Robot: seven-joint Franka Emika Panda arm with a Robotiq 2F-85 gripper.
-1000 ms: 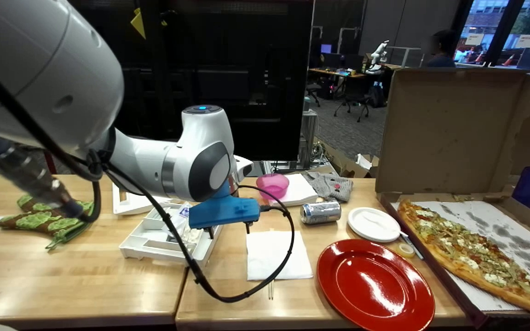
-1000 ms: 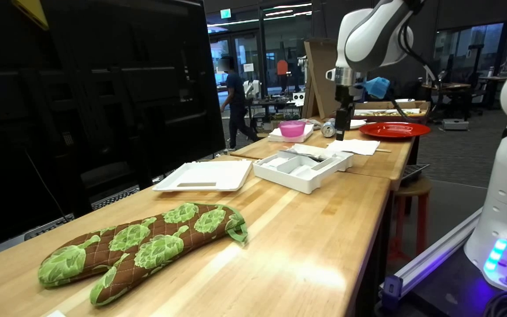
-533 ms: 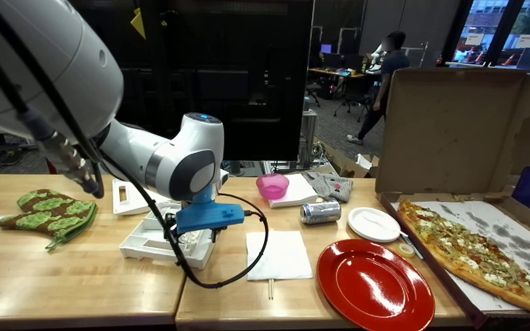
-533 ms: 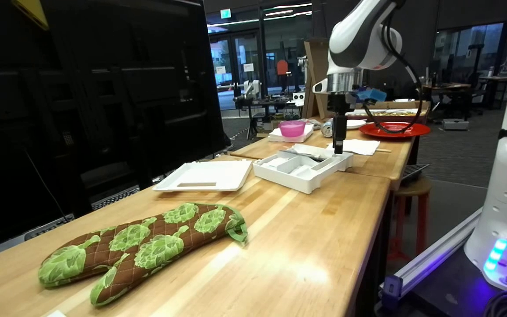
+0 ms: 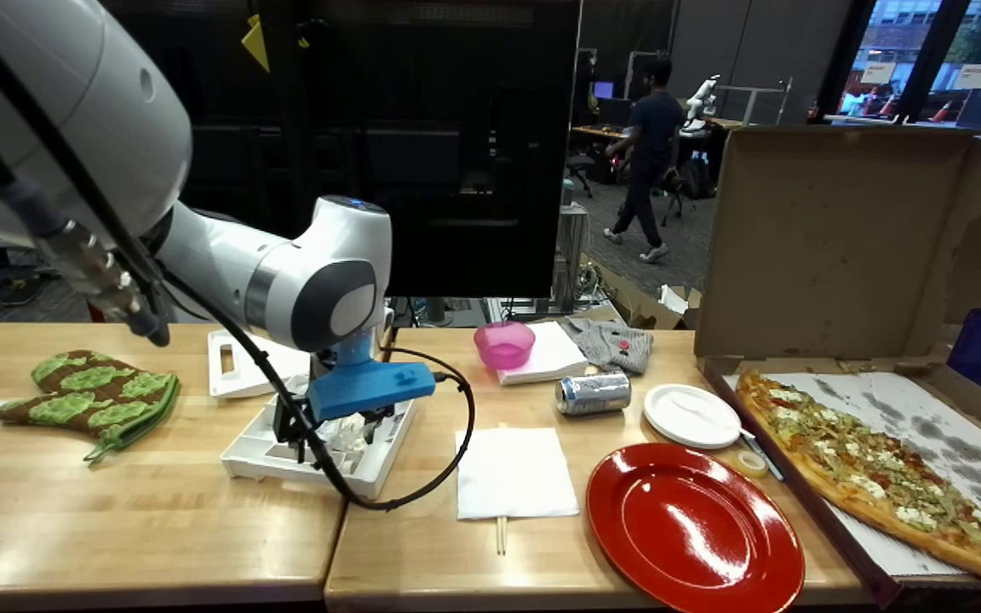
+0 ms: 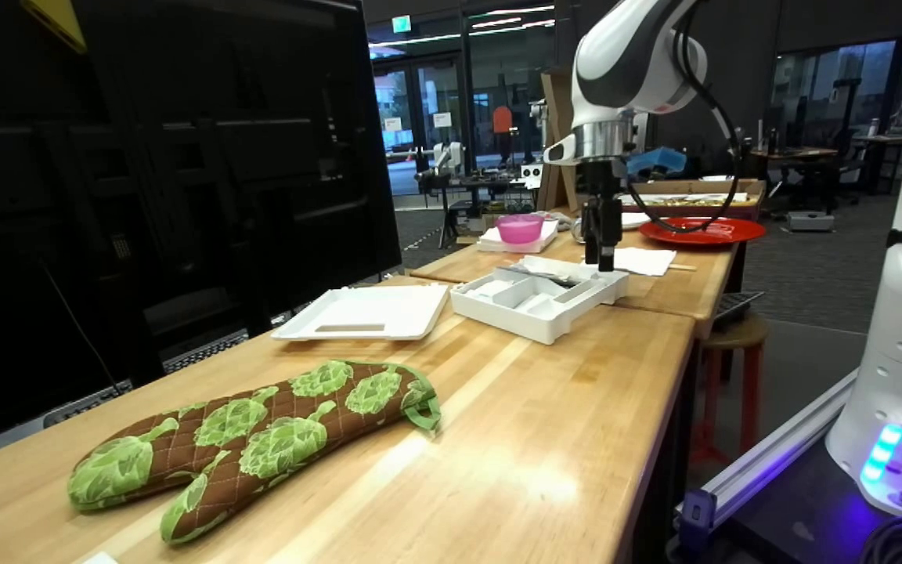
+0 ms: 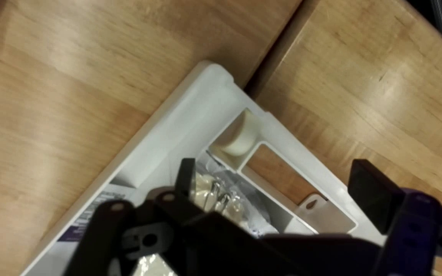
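1. In the wrist view, your gripper is spread wide and has hold of nothing. It sits over the white tray; you cannot tell from here whether a finger touches it.
2. Here one tray corner points far, and from it one edge runs to near left, another to near right. A long opening lies just inside that right edge, its axis parallel to it. One finger is above a clear bag in the tray; the other shows just past the right edge.
3. A pale round piece lies in the small compartment beyond the opening's far end.
4. In an exterior view, your gripper hangs at the tray's far right part. A corner points near, and the side with the opening runs from it to far right. The lid lies just left; the mitt lies nearer, its long axis from near left to far right.
5. In an exterior view, the blue casing covers much of the tray and most of your gripper. The tray's near edge runs left to right; you cannot judge which of its sides is longer. To its right lie the napkin and red plate.
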